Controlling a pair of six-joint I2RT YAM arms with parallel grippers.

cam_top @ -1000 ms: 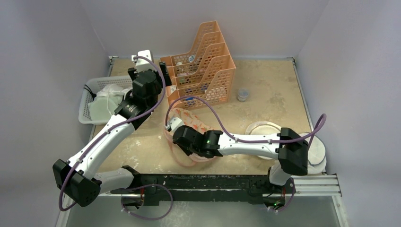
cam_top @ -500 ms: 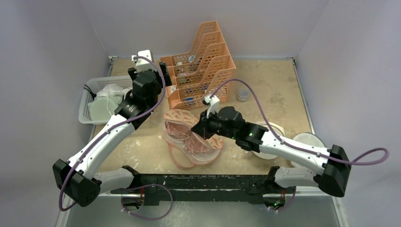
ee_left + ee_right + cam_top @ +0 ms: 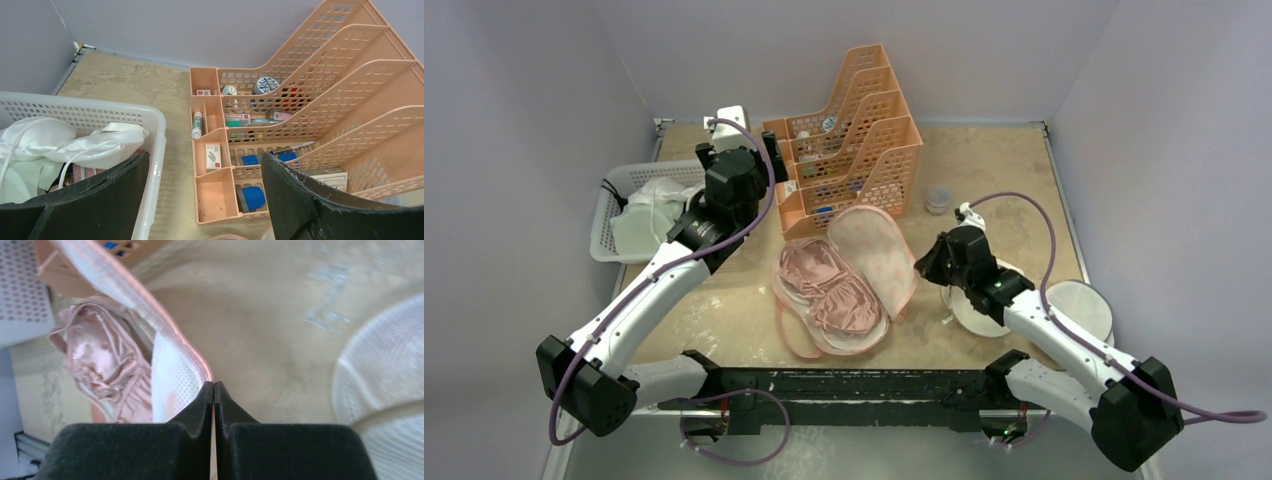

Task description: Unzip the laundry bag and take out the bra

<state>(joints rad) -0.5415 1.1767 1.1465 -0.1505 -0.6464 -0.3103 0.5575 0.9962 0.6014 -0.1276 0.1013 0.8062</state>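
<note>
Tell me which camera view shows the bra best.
The top external view: the whole bra lies in the opened laundry bag, both cups visible. The right wrist view shows only a crumpled part, close up; the left wrist view shows none of it.

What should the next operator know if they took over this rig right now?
The left gripper is open and empty, near the orange organizer and white basket.
The right gripper is shut on the pink trim of the laundry bag, holding its flap open.
The bag lies mid-table, unzipped; the bra sits exposed inside.
Done: unzipping. Left: take the bra out.
</note>
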